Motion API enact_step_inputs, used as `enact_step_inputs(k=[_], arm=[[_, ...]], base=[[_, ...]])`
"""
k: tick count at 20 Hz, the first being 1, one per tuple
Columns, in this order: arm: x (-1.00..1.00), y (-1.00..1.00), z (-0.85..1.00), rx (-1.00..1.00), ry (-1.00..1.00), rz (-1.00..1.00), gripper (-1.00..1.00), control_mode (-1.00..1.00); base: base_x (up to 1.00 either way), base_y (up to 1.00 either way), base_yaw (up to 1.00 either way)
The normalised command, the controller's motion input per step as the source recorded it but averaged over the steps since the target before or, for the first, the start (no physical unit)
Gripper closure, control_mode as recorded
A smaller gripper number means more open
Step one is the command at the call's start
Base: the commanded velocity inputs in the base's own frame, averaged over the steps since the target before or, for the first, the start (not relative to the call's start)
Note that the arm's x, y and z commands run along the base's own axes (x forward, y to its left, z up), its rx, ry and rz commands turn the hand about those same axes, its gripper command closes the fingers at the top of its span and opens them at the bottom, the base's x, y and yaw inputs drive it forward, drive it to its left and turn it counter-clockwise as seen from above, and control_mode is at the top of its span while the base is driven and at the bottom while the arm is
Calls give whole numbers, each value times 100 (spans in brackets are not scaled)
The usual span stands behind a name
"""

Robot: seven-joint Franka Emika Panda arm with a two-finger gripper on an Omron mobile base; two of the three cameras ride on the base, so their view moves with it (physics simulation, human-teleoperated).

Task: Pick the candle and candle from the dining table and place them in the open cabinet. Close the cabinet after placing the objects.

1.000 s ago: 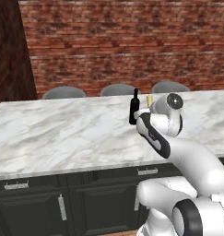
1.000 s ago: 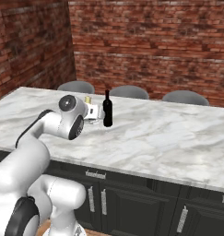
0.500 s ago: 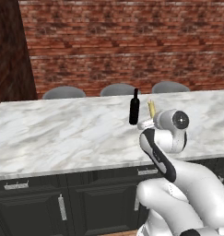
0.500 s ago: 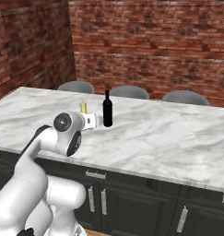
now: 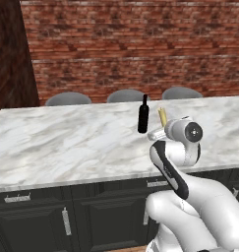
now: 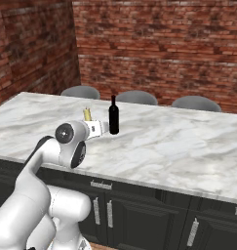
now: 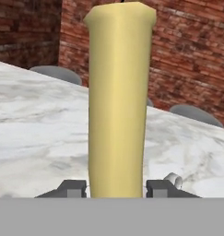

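My gripper (image 7: 116,189) is shut on a tall, slim pale-yellow candle (image 7: 118,101), which stands upright between the two dark fingertips (image 7: 72,188). The left base view has the candle (image 5: 162,117) sticking up from the hand (image 5: 158,134), just right of the black bottle. From the right base it is the candle (image 6: 87,114) above the gripper (image 6: 94,128), over the near part of the dining table (image 6: 178,146). Its lower end is hidden by the hand. The cabinet is in view below the marble top.
A tall black bottle (image 5: 143,114) (image 6: 113,115) stands on the marble top (image 5: 67,142) close beside the hand. Three grey chair backs (image 5: 126,95) line the far edge before a brick wall. Black panelled fronts with silver handles (image 5: 67,221) run below the near edge.
The hand has drawn back toward the base and a little lower, with the candle in it. The arm's elbow has dropped. The bottle has stayed put.
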Motion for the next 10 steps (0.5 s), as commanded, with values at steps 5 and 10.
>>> enact_step_inputs(k=[5, 10], arm=[[0, 0, -17, 0, 0, 0, 100, 100], [0, 0, 0, 0, 0, 0, 100, 100]], base=[[0, 0, 0], [-13, 1, -3]])
